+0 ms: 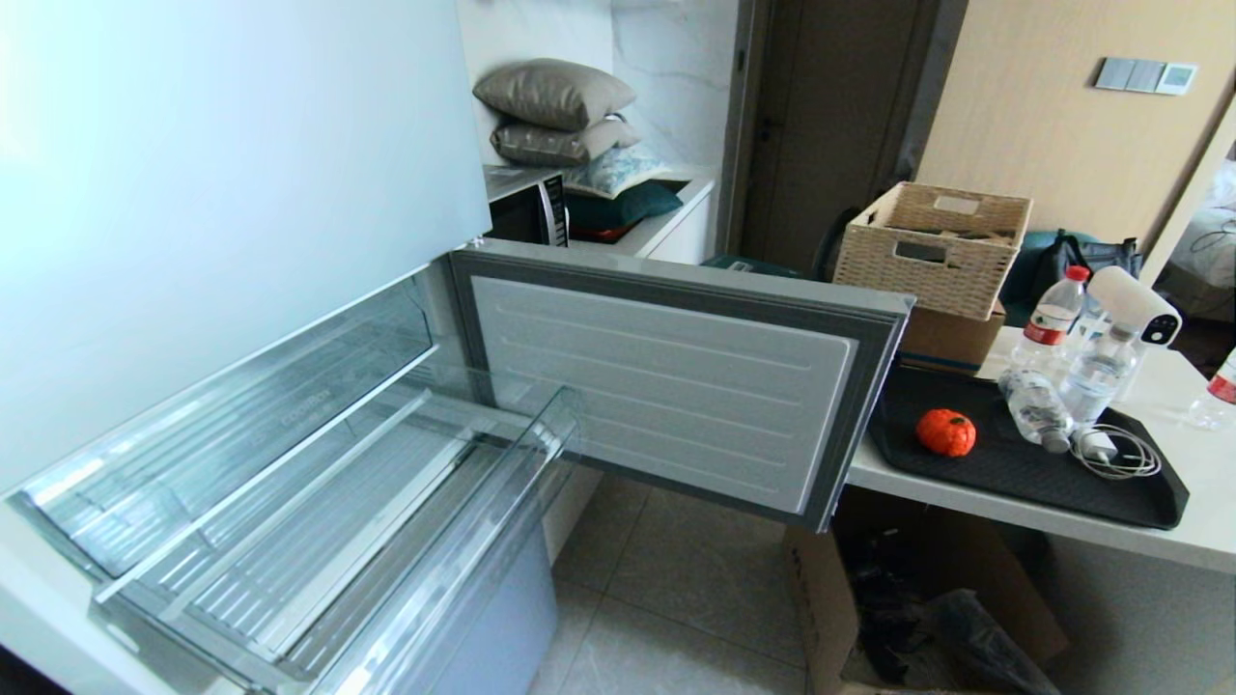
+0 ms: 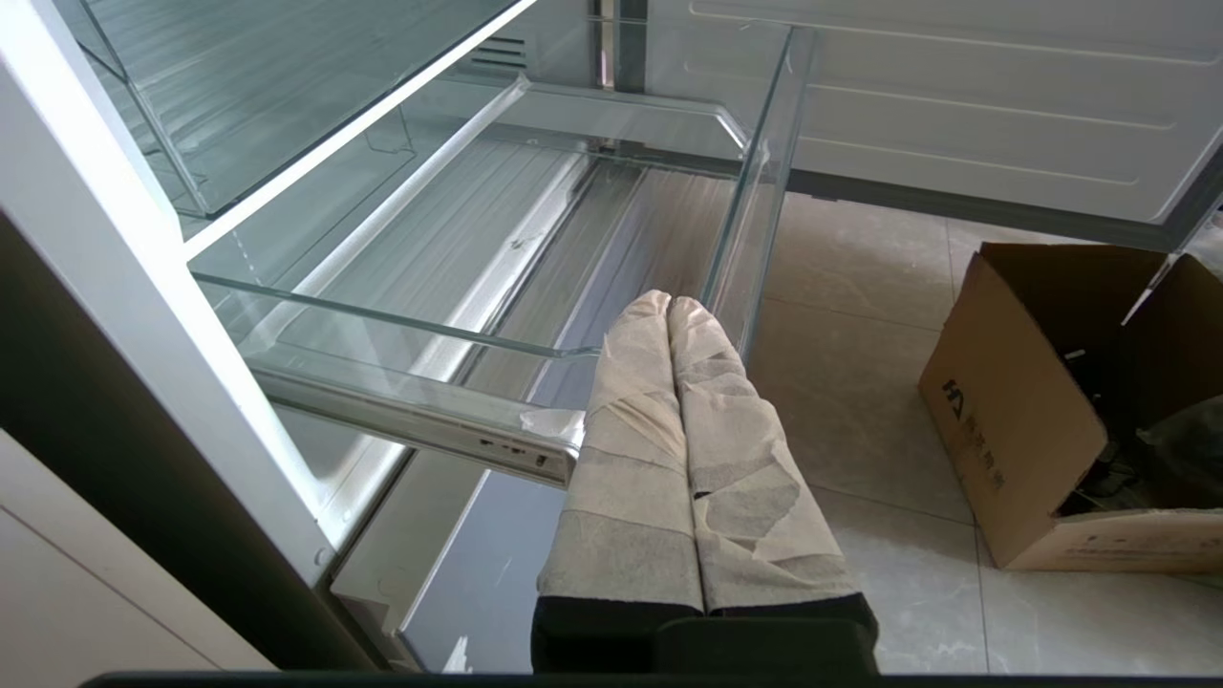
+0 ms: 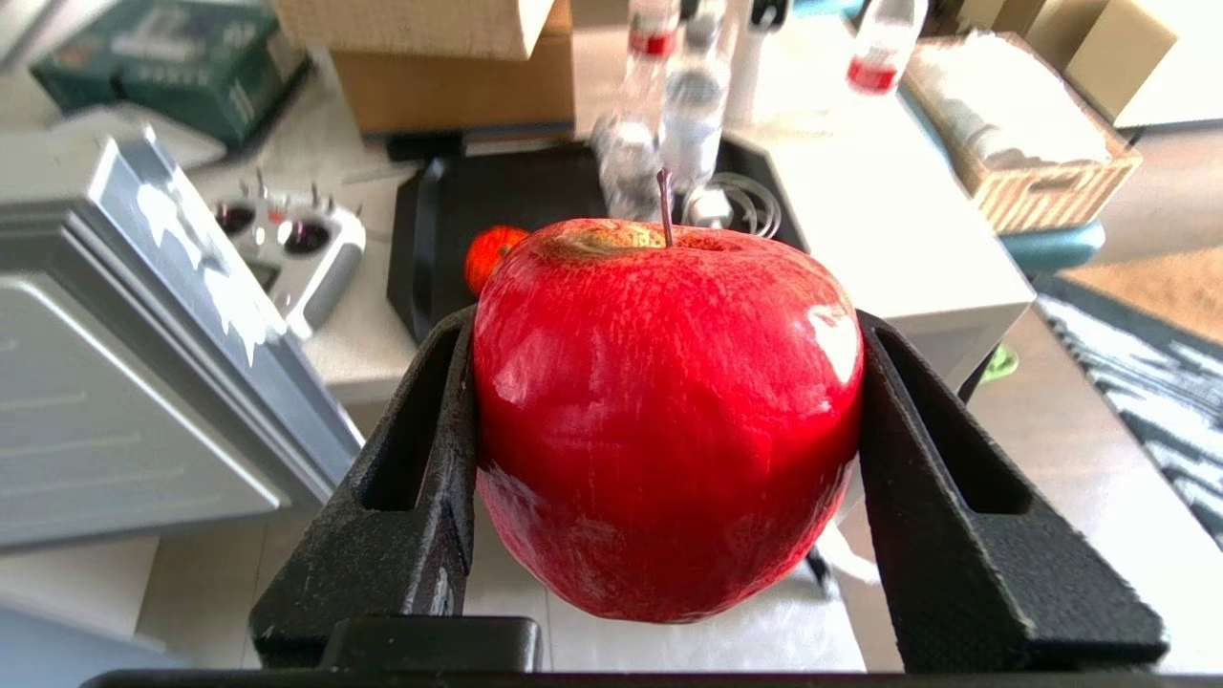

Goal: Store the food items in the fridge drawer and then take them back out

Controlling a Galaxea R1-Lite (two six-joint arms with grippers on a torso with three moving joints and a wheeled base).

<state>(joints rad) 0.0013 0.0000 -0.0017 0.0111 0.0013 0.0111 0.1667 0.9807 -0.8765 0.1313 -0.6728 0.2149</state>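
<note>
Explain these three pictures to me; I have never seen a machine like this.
This is a wheeled robot with two arms, each ending in a pincer. One picture comes from a camera on its head; the other two from cameras on its wrists, looking out past the fingers.

The head view shows an open fridge with a clear drawer pulled out and nothing in it. To the right, a table holds a black tray with an orange-red fruit, some water bottles and a coiled cable.

The left wrist view shows the left pincer, its taped fingers pressed together, by the drawer's front corner, holding nothing.

The right wrist view shows the right pincer clamped on a red apple, one black finger on each side.
</note>
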